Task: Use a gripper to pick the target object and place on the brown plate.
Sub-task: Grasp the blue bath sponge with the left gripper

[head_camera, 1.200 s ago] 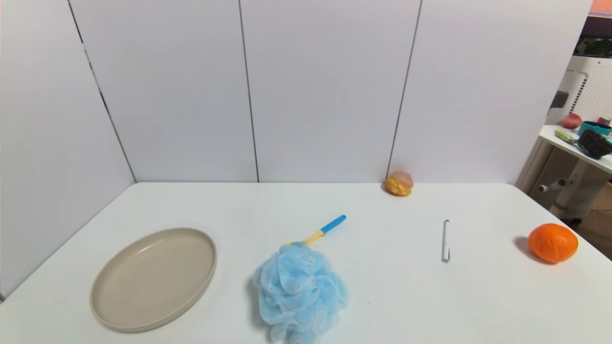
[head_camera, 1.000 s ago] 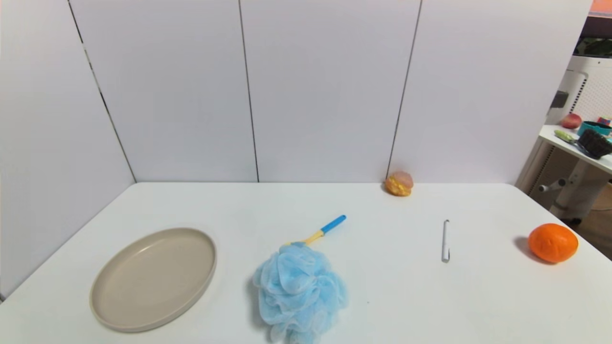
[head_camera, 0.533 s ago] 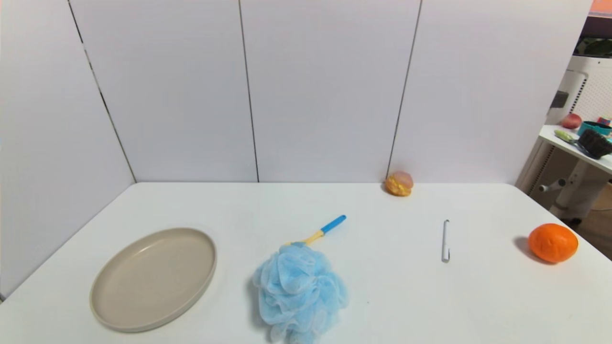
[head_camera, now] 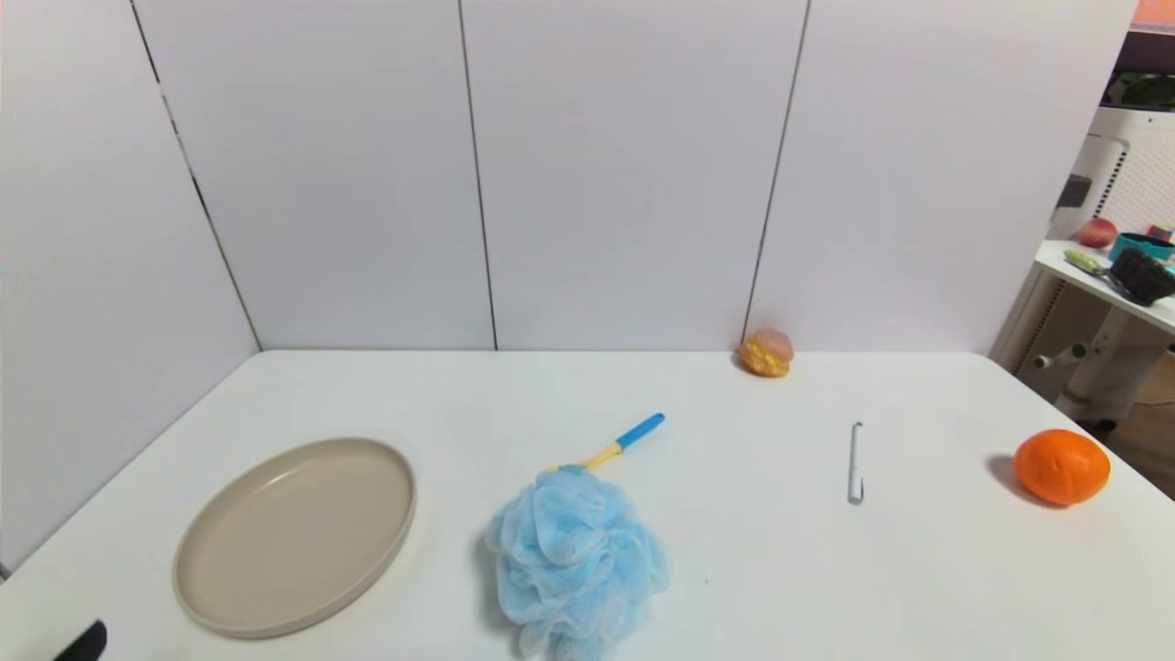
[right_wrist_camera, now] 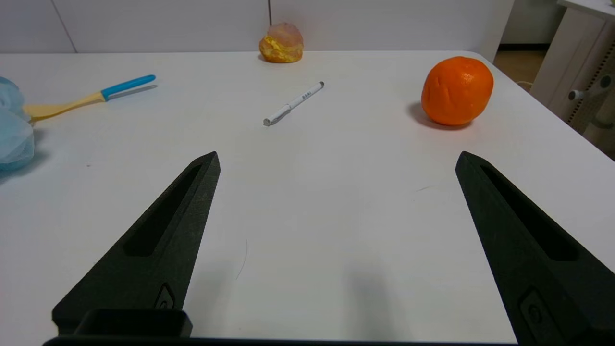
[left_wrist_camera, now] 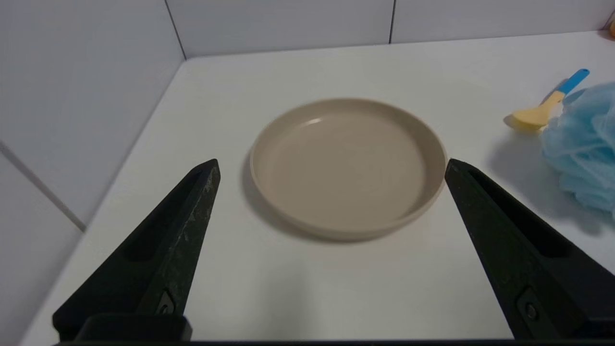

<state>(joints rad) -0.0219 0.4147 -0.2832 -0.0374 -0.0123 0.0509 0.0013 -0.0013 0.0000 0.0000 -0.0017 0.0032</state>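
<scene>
The light blue mesh bath pouf lies on the white table near the front, a little left of centre; it also shows in the left wrist view and the right wrist view. The brown plate sits empty to its left, also in the left wrist view. My left gripper is open and empty, just short of the plate's near rim; one fingertip shows at the head view's bottom left. My right gripper is open and empty over bare table on the right.
A yellow spoon with a blue handle lies just behind the pouf. A white pen, an orange and a small yellow-pink pastry by the back wall lie to the right. Wall panels close the left and back.
A black fingertip of my left gripper has come into the head view at the bottom left corner. Nothing on the table has moved.
</scene>
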